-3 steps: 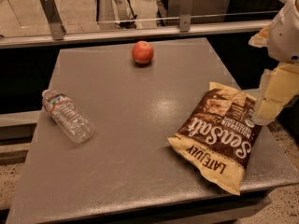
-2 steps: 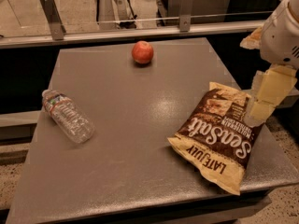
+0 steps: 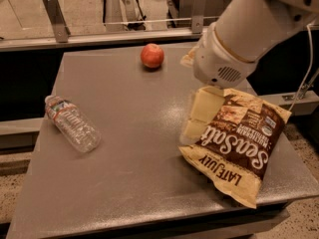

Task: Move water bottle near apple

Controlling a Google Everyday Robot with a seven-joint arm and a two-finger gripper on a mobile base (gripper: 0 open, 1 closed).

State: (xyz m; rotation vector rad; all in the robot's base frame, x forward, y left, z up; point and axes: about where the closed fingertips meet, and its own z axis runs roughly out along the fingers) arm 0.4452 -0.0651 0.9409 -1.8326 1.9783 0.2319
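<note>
The water bottle [image 3: 72, 123] is lying on its side near the left edge of the grey worktop [image 3: 134, 168]. Its white cap is pointing toward the far left corner, and its label band is sitting just behind the cap. Nothing is touching it. The apple [image 3: 152, 55] is sitting close to the far edge of the worktop, to the right of the bottle and well apart from it. Further right, a bulky white arm [image 3: 249, 29] is slanting down from the upper right corner. The pale hand [image 3: 197, 121] is hanging below it, low over the worktop and overlapping the upper left edge of a brown chip bag [image 3: 239, 151]. The hand is spread wide open, and it is gripping nothing that shows. The chip bag is lying flat near the right front corner of the worktop.
</note>
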